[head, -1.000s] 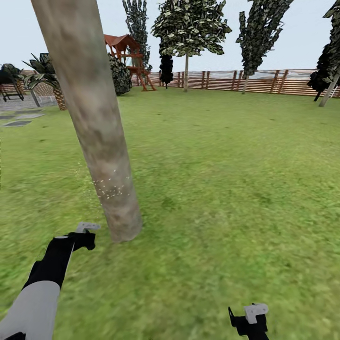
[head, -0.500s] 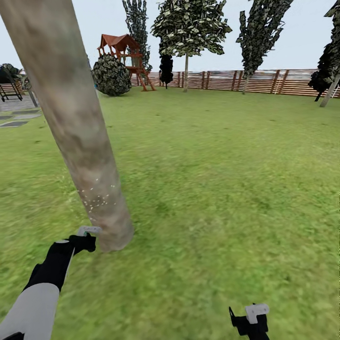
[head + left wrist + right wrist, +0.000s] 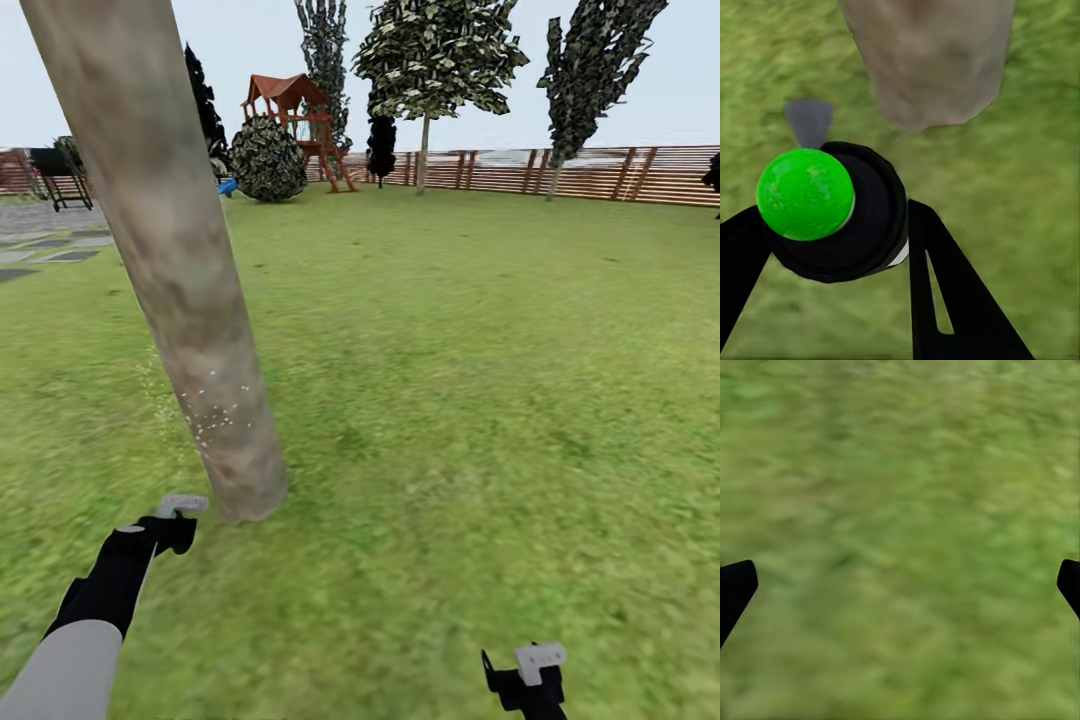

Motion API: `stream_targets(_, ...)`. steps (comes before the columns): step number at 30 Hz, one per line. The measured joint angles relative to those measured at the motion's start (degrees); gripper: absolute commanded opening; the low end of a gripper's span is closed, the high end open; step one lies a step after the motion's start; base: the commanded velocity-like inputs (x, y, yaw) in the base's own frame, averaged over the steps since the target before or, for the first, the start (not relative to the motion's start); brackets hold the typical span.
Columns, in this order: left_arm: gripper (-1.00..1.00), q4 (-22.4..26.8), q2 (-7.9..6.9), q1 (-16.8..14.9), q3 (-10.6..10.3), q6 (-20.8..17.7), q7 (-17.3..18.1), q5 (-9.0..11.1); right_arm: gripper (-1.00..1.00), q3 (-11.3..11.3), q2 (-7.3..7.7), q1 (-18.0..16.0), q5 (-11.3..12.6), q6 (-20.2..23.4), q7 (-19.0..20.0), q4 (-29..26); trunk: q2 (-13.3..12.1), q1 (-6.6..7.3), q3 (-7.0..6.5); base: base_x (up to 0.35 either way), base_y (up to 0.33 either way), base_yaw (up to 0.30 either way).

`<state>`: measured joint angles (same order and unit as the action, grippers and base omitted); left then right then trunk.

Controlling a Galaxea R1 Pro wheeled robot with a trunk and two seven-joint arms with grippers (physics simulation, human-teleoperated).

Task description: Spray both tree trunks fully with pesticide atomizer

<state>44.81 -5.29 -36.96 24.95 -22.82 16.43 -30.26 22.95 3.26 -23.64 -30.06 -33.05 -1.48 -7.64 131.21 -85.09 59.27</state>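
Note:
My left gripper [image 3: 170, 522] hangs low beside the foot of the near tree trunk [image 3: 190, 330], a thick pale mottled column. In the left wrist view this gripper [image 3: 832, 251] is shut on the pesticide atomizer [image 3: 862, 221], a dark round bottle whose top shows bright green here. Its grey nozzle [image 3: 808, 124] points at the grass beside the trunk's base [image 3: 934, 60]. Fine pale specks [image 3: 215, 415] dot the lower trunk. The second tree [image 3: 425, 150] stands far off by the fence. My right gripper [image 3: 530, 682] is open above bare grass [image 3: 900, 540].
Green lawn [image 3: 480, 380] spreads wide ahead and to the right, up to the brown slat fence [image 3: 590, 172]. A round bush [image 3: 268, 160] and a red-roofed play tower [image 3: 295, 125] stand at the back. Grey paving [image 3: 45, 245] and a black grill [image 3: 58, 165] lie far left.
The whole head view has shifted, with background things sliding right, so the camera moved. The trunk stays close beside my left gripper, and specks still show on it.

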Motion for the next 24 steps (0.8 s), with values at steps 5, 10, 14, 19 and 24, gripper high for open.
stream_targets(5,-1.0,0.7,0.57,0.1,-0.2,-1.4,0.0,0.0,1.0,0.1,0.27,0.0,0.1,0.1,0.0,1.0,0.0,0.0,0.0,0.0,-0.054,0.009)
stream_targets(10,-1.0,0.3,1.11,0.2,-0.6,-0.9,-1.2,0.2,1.0,0.0,0.05,0.0,0.0,0.1,0.3,1.2,0.0,0.0,0.0,0.073,-0.254,0.0)
stream_targets(14,-1.0,0.1,2.85,0.2,-0.7,-0.6,-1.2,0.0,1.0,-0.1,-0.09,0.0,-0.2,0.1,0.4,1.7,0.0,0.0,0.0,0.132,-0.245,0.0)
stream_targets(19,-1.0,0.6,3.16,0.2,0.2,-0.8,-1.4,0.3,1.0,-0.1,-0.1,0.0,-0.2,0.1,0.3,1.8,0.0,0.0,0.0,0.013,-0.266,0.174)
stream_targets(24,-1.0,0.7,3.22,0.2,0.4,-0.9,-4.6,0.3,1.0,0.0,-0.03,0.0,-0.1,0.0,0.1,1.8,0.0,0.0,0.0,-0.036,-0.269,0.273)
